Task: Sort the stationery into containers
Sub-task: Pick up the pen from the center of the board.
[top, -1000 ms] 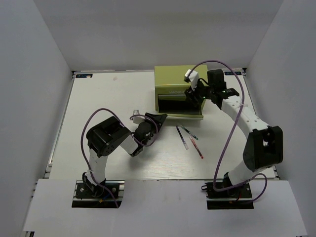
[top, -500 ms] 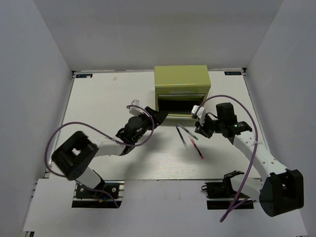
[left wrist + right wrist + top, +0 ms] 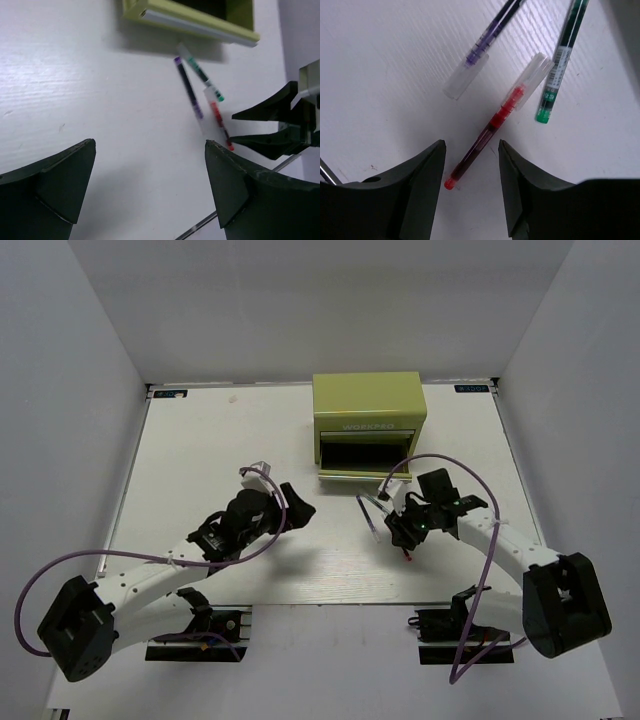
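Three thin pens lie on the white table in front of the olive-green chest (image 3: 368, 412), whose lower drawer is open. In the right wrist view the red pen (image 3: 485, 137) lies between the fingers of my open right gripper (image 3: 470, 145), with the dark purple pen (image 3: 487, 35) and the green-tipped pen (image 3: 560, 65) just beyond. From above, my right gripper (image 3: 400, 532) hovers low over the pens. My left gripper (image 3: 293, 505) is open and empty, left of the pens. The chunky marker sticks are not in view.
The open drawer's pale front lip (image 3: 195, 22) juts out just behind the pens. The left wrist view also shows the purple pen (image 3: 189, 87), the red pen (image 3: 220, 122) and my right gripper (image 3: 280, 125). White walls enclose the table.
My right arm has swung from the chest's open drawer down to the pens and now straddles the red one. My left gripper has drawn back from the drawer toward the near left.
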